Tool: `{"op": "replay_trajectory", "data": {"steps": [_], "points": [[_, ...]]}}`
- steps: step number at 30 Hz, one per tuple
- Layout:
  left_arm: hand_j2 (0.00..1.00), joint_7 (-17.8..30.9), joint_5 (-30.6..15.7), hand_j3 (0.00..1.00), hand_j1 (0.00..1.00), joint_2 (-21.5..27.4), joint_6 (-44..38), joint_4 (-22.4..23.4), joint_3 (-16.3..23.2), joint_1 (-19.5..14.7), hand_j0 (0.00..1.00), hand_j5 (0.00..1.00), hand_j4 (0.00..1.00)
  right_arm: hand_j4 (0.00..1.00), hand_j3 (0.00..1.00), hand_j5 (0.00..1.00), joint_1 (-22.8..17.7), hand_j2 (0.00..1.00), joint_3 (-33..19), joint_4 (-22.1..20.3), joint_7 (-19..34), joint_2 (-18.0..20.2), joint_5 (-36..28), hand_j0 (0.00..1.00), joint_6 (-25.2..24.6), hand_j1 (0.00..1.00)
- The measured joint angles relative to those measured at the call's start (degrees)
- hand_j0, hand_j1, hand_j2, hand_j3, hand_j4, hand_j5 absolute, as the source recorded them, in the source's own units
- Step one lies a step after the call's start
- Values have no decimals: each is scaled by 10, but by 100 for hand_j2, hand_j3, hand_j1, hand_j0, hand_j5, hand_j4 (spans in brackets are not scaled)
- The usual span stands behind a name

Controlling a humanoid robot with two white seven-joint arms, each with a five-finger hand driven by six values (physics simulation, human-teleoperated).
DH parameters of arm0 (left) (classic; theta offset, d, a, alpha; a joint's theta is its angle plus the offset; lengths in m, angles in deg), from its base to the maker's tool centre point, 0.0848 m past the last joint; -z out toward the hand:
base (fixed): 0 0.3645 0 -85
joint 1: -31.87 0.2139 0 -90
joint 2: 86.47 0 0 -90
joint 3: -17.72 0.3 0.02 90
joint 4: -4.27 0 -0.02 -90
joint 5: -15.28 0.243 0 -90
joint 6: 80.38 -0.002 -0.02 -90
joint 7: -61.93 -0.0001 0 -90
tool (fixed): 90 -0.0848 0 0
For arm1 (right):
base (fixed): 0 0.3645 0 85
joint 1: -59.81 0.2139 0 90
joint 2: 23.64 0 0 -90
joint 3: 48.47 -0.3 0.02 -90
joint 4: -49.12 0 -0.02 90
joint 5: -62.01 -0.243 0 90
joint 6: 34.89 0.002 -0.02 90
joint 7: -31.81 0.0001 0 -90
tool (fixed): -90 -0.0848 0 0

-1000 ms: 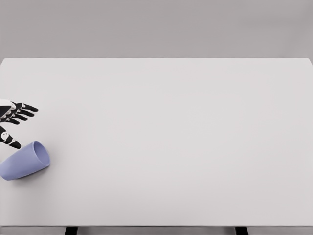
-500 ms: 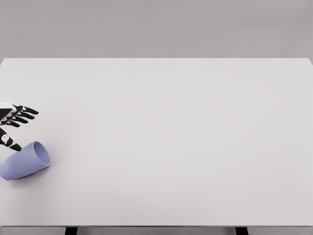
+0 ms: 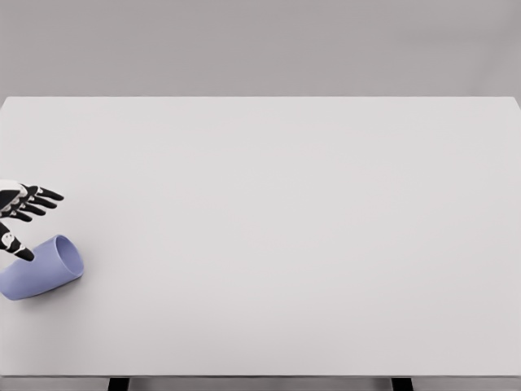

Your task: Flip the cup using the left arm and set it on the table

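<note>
**A:** Where is the cup in relation to the hand?

**B:** The smooth lavender-blue tapered cup (image 3: pixel 42 267) lies on its side on the flat white table (image 3: pixel 277 228), just below the black-and-white left hand (image 3: pixel 20 213) and a little toward the robot. Its wider end faces away from the wrist, toward the table's middle; its narrow end points back at the picture's left edge.

**A:** And the hand itself?

**B:** It is spread wide and holds nothing. The fingers (image 3: pixel 39 196) fan out above the cup, and the thumb (image 3: pixel 16 244) hangs right at the cup's upper wall. It may be touching, but much of the hand is cut off by the frame edge, so I can't be sure.

**A:** What could go wrong from here?

**B:** I'd judge rolling to be the main risk. A cup on its side is free to turn, so a push from the thumb alone, before the fingers wrap the far wall, could send it off toward the near edge. A shallow pinch on that smooth taper might also slip during the flip.
</note>
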Motion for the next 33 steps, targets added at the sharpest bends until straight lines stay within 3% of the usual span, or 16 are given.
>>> {"op": "replay_trajectory", "data": {"steps": [33], "points": [[100,0,2,100,100,-3,0,0,43,0,100,100,100,100,100,100,0,100,0,0,0,0,0,100,0,100]]}}
